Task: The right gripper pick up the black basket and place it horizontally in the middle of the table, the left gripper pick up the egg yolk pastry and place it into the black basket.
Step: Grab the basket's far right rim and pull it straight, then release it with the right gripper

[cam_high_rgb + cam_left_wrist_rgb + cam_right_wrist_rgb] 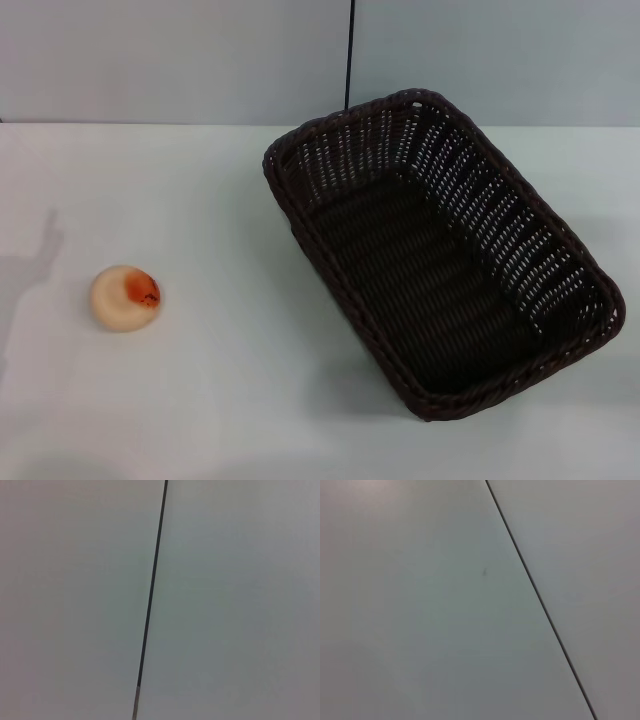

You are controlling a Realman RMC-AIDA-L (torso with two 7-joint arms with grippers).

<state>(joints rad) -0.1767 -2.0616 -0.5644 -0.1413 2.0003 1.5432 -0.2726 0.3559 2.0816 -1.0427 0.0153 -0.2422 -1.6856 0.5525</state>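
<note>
The black basket (440, 255) is a large dark woven wicker basket on the right half of the white table (230, 360) in the head view. It lies at an angle, one short end toward the back middle and the other toward the front right. It is empty. The egg yolk pastry (125, 296), a small pale dome with an orange-red patch, sits on the table at the left. Neither gripper shows in any view. Both wrist views show only a plain grey wall with a thin dark seam.
A grey wall (180, 60) with a thin dark vertical seam (351, 50) stands behind the table. A faint shadow (35, 270) lies on the table at the far left edge.
</note>
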